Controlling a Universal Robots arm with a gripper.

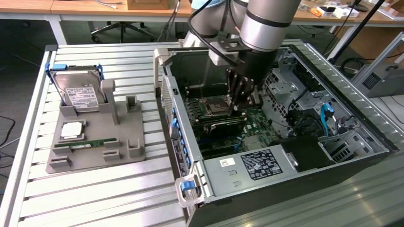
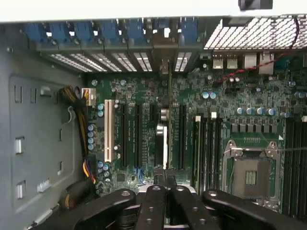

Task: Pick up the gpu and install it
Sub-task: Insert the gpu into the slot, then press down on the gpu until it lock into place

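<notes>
1. Inside the open computer case [image 1: 353,142], over the motherboard [image 2: 144,96], the gripper [image 2: 165,179] reaches down, and its fingers [image 2: 154,201] are pressed together on the top edge of the gpu [image 2: 163,143].
2. Seen from the wrist, the gpu stands on its edge straight below the fingertips, between the long expansion slots of the motherboard, beside the white slot [image 2: 108,129].
3. From this angle the gpu looks like a thin dark strip with a pale silver part along it; its flat face is not visible, so I cannot tell more about its surface.
4. In the exterior view the gripper is low over the motherboard, near the processor socket [image 1: 216,105], and the card itself is hard to make out there.
5. The case also holds a power supply [image 1: 252,168] with a white label, near its front corner.
6. On the slatted table, well apart from the case at the exterior view's left, a grey holder tray [image 1: 129,149] carries a hard drive [image 1: 79,94] standing upright, a green RAM stick [image 1: 88,143] and a small square chip [image 1: 71,130].
</notes>
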